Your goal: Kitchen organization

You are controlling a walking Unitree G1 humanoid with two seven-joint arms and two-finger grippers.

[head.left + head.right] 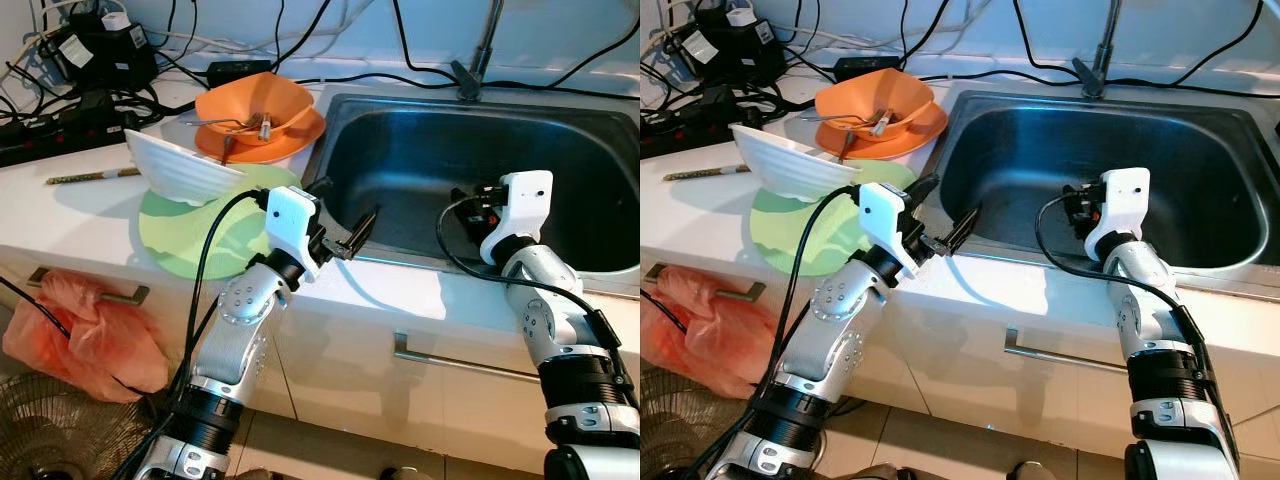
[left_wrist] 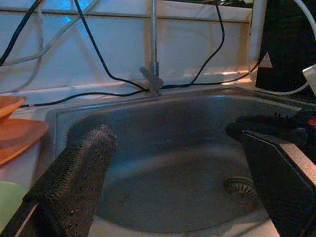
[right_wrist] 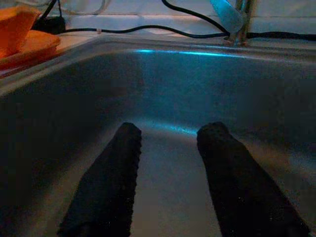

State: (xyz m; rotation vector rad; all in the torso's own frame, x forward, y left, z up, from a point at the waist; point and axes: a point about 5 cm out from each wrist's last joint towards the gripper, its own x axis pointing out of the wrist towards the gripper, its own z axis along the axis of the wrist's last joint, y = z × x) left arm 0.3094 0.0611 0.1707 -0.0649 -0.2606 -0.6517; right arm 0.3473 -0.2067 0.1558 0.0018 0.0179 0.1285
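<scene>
No text, label, brand, number or sign can be read on anything in these views.

I count one steel sink (image 1: 560,250) with one tap (image 1: 478,60). On the tabletop (image 1: 90,215): one orange bowl (image 1: 275,100) on one orange plate (image 1: 305,130), one white bowl (image 1: 180,170), one green plate (image 1: 175,235). One chopstick (image 1: 90,176). One orange bag (image 1: 85,335) below. Two grippers: left (image 1: 340,215), right (image 1: 468,205).
</scene>
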